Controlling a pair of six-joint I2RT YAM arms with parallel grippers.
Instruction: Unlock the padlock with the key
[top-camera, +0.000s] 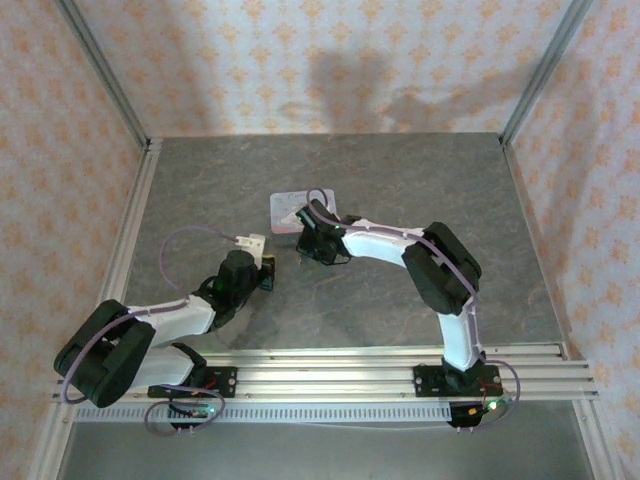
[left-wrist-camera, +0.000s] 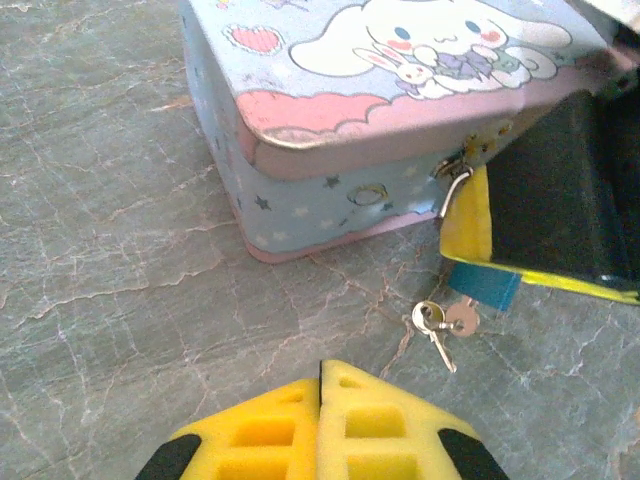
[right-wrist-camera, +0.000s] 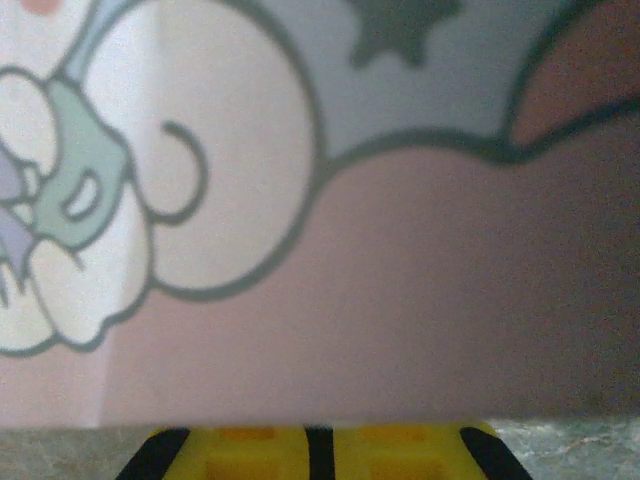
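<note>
Grey marbled tabletop (top-camera: 400, 180), floral-papered walls (top-camera: 330, 60); left end effector (left-wrist-camera: 320, 385) pressed together; right end effector (right-wrist-camera: 318, 440) likewise closed.

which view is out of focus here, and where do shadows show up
Right wrist: the tin is so close that its cartoon print is soft and blurred. Left wrist: sharp, the key and the veined table crisp. Top external: a bit hazy, with dark shadows cast on the back wall.

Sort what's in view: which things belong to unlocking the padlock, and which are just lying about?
Job in hand:
padlock, teal, at the tin's front
key, in the padlock's keyhole

Just there:
cartoon tin
grey marbled table
</note>
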